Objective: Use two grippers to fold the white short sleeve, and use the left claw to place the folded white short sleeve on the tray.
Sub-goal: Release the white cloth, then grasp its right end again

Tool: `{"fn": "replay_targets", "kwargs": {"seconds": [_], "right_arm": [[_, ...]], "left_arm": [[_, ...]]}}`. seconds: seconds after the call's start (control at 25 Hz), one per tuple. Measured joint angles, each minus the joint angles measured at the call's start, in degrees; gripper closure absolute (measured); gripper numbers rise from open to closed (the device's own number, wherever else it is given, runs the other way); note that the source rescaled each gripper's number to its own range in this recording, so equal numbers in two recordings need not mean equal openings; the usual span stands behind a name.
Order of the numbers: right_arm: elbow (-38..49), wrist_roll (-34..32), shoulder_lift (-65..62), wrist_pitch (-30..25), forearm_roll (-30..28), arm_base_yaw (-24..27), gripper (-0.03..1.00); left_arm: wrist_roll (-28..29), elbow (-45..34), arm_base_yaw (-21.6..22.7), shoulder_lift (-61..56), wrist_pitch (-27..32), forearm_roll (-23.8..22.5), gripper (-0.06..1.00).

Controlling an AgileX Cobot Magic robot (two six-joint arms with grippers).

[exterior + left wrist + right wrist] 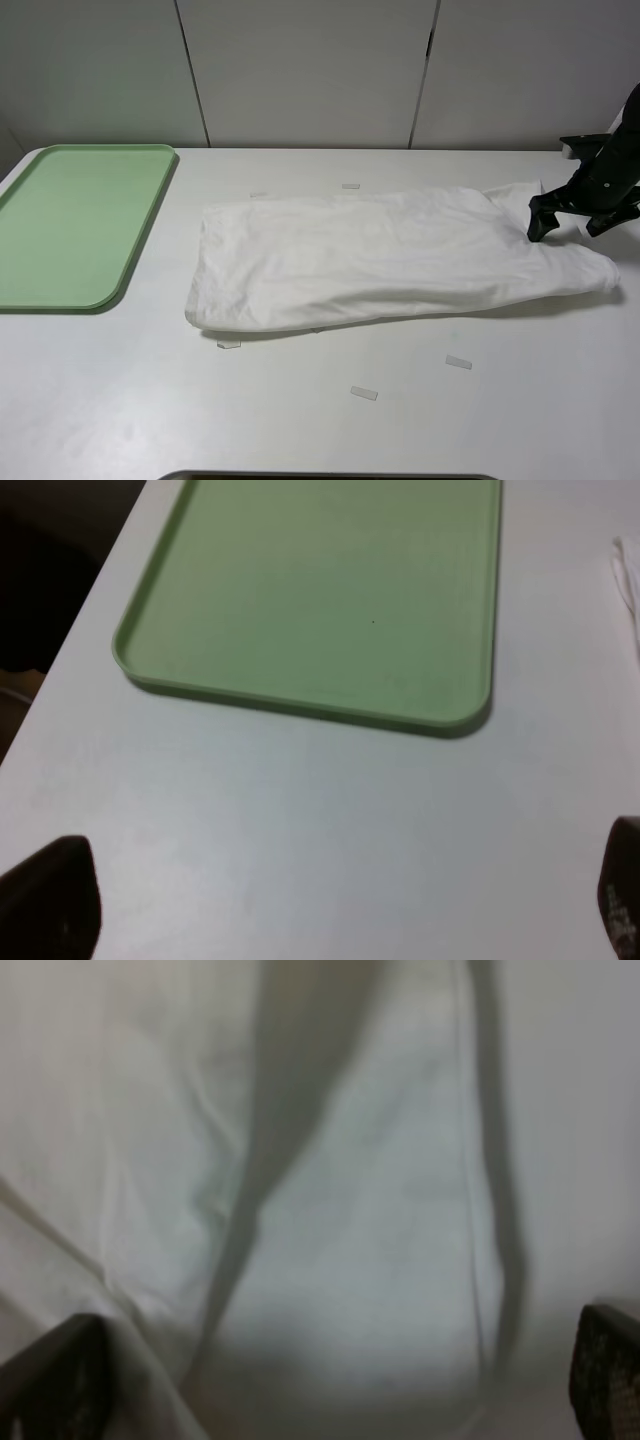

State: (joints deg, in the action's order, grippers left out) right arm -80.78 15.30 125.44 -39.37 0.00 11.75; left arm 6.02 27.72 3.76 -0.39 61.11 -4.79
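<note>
Your white counter fills most of the high view. The shirt is the largest thing on it: it lies folded lengthwise into a long, wrinkled band that runs from the middle of the counter out to the right side. Its left end is blunt and doubled over. Its right end tapers, with a flap of cloth turned up toward the far edge.

The tray sits at the far left of the counter. It is apart from the shirt, with a strip of bare counter between them, and nothing lies in it.

Your right end effector is at the shirt's right end with its jaws wide and nothing gripped. Its wrist view shows blurred white cloth close beneath it, spanning the gap between the two fingers. You cannot tell whether the tips touch the cloth.

Your left end effector shows only in its own wrist view. Its jaws are wide and hold nothing, over bare counter just off the tray's short edge. An edge of the shirt shows at the side.

Small tape strips dot the counter around the shirt.
</note>
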Motion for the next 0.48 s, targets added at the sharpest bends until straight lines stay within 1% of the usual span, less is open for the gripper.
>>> {"fn": "replay_targets", "kwargs": {"seconds": [0.16, 0.24, 0.28, 0.32, 0.36, 0.44, 0.48], "right_arm": [[-0.25, 0.11, 0.57, -0.44, 1.74, 0.81, -0.03], [-0.52, 1.28, 1.01, -0.65, 2.5, 0.93, -0.03], [-0.64, 2.19, 1.14, -0.87, 3.17, 0.93, -0.02], [-0.71, 3.1, 1.25, -1.03, 4.22, 1.05, 0.04], [-0.71, 3.1, 1.25, -1.03, 4.22, 1.05, 0.04], [-0.71, 4.43, 1.32, -1.43, 5.76, 1.11, 0.19], [-0.71, 4.91, 1.38, -1.5, 6.29, 1.11, 0.31]], "left_arm": [[0.0, 0.0, 0.0, 0.0, 0.0, 0.0, -0.05], [0.0, 0.0, 0.0, 0.0, 0.0, 0.0, -0.05], [0.0, 0.0, 0.0, 0.0, 0.0, 0.0, -0.05], [0.0, 0.0, 0.0, 0.0, 0.0, 0.0, -0.05], [0.0, 0.0, 0.0, 0.0, 0.0, 0.0, -0.05], [0.0, 0.0, 0.0, 0.0, 0.0, 0.0, -0.05], [0.0, 0.0, 0.0, 0.0, 0.0, 0.0, -0.05]]}}
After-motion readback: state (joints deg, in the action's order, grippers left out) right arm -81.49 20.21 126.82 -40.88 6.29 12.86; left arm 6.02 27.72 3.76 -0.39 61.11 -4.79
